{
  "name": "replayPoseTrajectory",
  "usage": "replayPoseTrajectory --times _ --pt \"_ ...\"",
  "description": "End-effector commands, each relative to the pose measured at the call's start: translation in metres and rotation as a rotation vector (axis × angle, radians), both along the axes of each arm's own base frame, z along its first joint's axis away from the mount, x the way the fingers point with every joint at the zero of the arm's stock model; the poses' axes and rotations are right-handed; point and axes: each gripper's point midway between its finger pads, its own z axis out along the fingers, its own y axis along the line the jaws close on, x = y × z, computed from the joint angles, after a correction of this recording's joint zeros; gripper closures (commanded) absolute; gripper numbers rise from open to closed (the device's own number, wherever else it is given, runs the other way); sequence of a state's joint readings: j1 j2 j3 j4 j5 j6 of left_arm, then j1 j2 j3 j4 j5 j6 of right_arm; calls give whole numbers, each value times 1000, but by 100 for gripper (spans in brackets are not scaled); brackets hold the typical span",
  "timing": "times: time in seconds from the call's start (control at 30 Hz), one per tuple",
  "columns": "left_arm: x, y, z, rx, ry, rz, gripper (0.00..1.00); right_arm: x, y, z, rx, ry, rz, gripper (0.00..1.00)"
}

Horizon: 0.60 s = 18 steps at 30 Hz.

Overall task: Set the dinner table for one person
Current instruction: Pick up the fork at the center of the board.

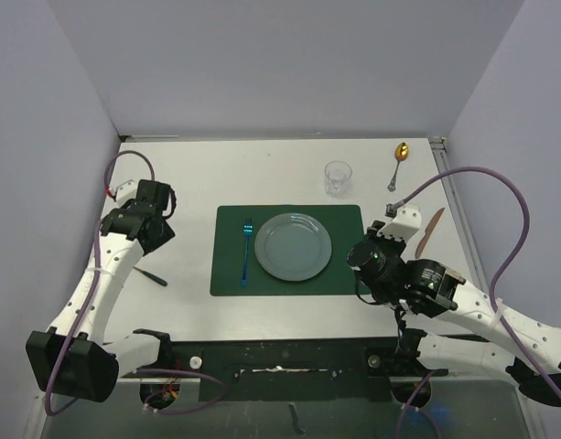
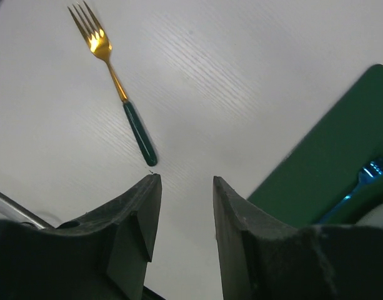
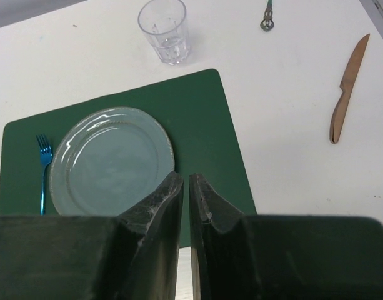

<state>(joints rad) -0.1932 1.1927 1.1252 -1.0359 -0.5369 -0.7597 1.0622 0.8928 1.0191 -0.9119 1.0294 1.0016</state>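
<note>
The left claw (image 2: 186, 182) is moderately parted and empty above the dinner table (image 2: 253, 75), a gold fork (image 2: 113, 78) ahead of it; the right claw (image 3: 185, 180) is clenched on nothing, plate (image 3: 110, 159) just beyond its tips

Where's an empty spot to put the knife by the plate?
The green placemat is bare right of the plate. The white table is bare behind the placemat, left of the glass. Crowded: left of the plate, where the blue fork lies, and the far right corner with the spoon and wooden knife.
</note>
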Motion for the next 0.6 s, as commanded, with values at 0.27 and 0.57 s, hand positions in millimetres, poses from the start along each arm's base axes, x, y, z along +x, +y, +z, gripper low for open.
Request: replayPoseTrajectory --times 0.27,0.57 --pt "7 -31 -29 -321 -193 250 64 -20 -32 -7 125 -57 0 88" --pt "-14 -7 -63 -282 -225 466 64 -19 -17 0 159 -79 87 88"
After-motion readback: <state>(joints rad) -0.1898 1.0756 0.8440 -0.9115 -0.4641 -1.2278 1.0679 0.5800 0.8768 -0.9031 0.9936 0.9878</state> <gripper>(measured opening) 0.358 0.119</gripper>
